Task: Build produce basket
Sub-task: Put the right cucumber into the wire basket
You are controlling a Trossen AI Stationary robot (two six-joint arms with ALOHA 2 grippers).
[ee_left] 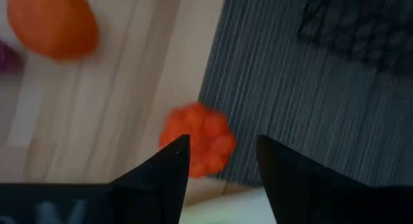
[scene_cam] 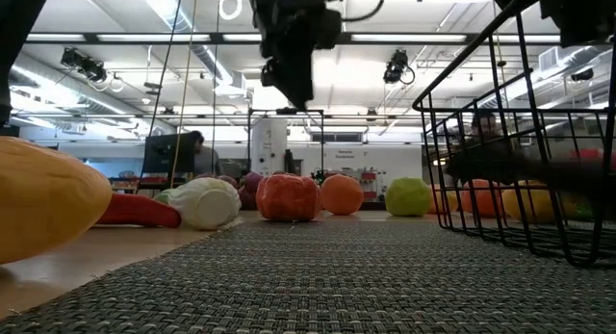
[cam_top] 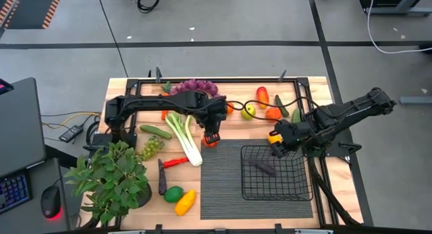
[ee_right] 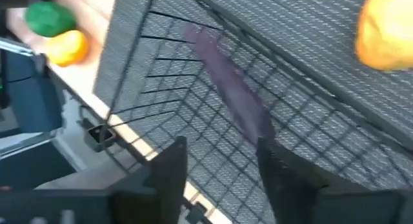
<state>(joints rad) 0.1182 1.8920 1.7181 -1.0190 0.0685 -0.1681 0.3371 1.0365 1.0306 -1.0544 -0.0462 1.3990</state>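
Left gripper (ee_left: 219, 161) hovers, jaws apart, over the red tomato (ee_left: 197, 139) at the mat's edge — next, descend and close. Right gripper (ee_right: 219, 162), apart, hangs above the basket (cam_top: 297, 191), eggplant (cam_top: 262, 166) dropping in.

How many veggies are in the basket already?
Just one so far: a purple eggplant is dropping into the basket. The right gripper is at the basket's rim, jaws open and empty. The left gripper hangs open over the red tomato at the mat's edge. The leek, grapes and other produce wait on the table.
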